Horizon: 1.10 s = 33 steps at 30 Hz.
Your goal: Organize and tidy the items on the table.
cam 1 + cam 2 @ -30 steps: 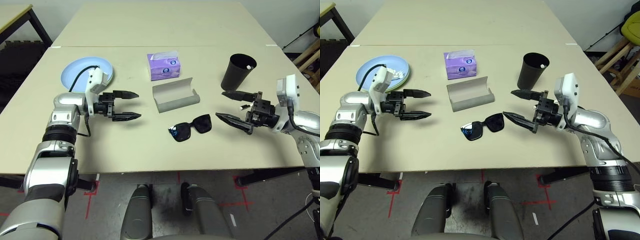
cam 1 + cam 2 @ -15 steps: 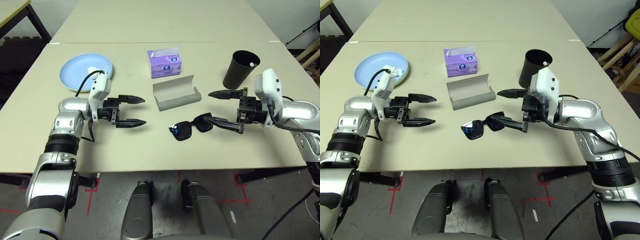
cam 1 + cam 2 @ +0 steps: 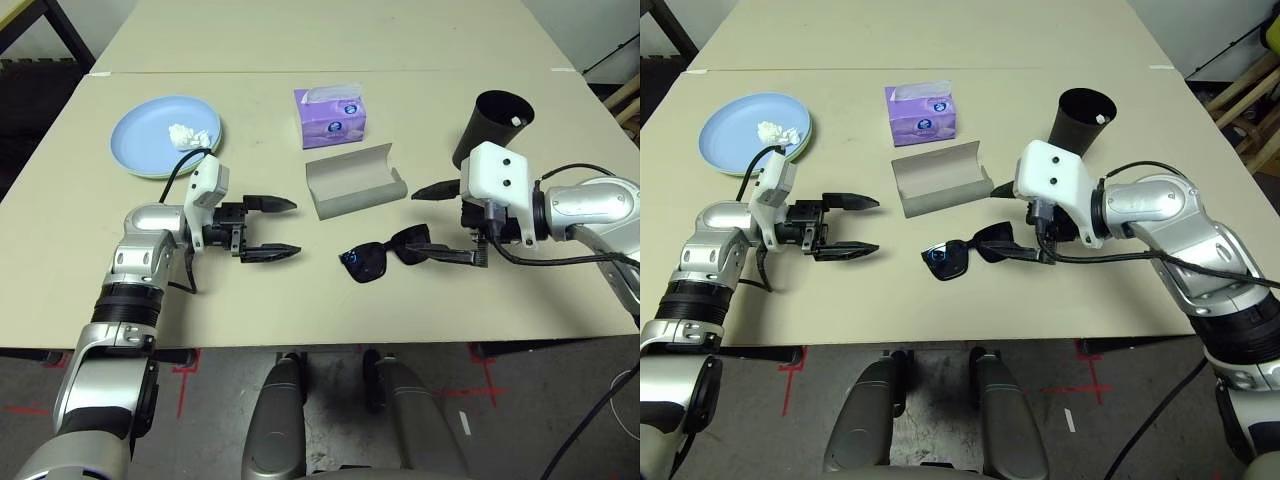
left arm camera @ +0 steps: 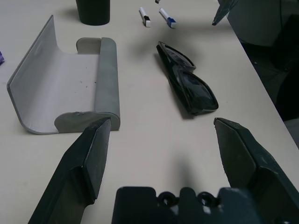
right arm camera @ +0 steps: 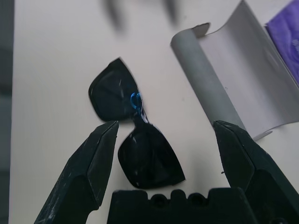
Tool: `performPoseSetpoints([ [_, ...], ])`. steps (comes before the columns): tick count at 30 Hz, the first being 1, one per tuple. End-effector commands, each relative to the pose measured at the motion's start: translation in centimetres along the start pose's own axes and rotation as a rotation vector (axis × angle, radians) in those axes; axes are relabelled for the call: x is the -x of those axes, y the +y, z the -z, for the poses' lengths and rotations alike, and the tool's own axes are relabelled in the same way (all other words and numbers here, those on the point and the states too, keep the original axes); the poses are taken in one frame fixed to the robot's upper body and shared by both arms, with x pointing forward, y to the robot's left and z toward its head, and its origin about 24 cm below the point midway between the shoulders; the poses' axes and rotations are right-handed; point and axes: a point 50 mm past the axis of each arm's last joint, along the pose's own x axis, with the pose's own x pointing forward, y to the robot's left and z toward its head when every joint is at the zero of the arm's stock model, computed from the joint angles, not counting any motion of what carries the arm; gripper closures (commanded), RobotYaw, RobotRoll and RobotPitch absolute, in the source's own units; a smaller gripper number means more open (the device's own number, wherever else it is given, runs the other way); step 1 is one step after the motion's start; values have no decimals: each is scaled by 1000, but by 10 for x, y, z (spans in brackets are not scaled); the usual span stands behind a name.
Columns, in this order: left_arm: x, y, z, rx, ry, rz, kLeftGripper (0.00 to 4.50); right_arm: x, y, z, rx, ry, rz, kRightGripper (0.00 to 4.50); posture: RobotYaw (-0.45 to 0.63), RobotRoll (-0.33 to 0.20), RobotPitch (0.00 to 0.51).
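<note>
Beige table (image 3: 330, 290) lies bare between sunglasses (image 3: 385, 255) and near edge. Sunglasses' long axis runs left-right, slightly skewed. Right gripper (image 5: 163, 135) hovers above their right end, fingers spread, ungrasping; left gripper (image 3: 268, 228) spread, empty.

The big beige table (image 3: 300, 290) holds a blue plate (image 3: 150, 145) near its far left side. A purple tissue box (image 3: 329, 116) and an open grey glasses case (image 3: 355, 180) sit mid-table. Black sunglasses (image 3: 385, 255) lie nearer the front edge. A black cup (image 3: 495, 125) stands at the right.

Head cameras overlook the table (image 3: 300, 300); both wrist cameras closely share the sunglasses (image 5: 135, 140).
</note>
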Motion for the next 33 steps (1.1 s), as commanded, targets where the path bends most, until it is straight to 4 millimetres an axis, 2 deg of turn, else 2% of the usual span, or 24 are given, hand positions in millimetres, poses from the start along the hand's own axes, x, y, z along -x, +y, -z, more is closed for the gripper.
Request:
performPoseSetpoints([
  [1, -2, -5, 3, 7, -1, 11, 29, -4, 4, -1, 76, 68, -78, 0, 197, 0, 269],
  [7, -1, -6, 3, -18, 17, 18, 29, -11, 8, -9, 222, 144, -112, 0, 191, 0, 269],
  [16, -4, -8, -1, -128, 8, 40, 29, -23, 12, -30, 223, 155, -126, 0, 185, 0, 270],
  [33, 2, -14, 4, -148, 37, 55, 29, -53, 6, -32, 317, 314, -131, 0, 204, 0, 267],
])
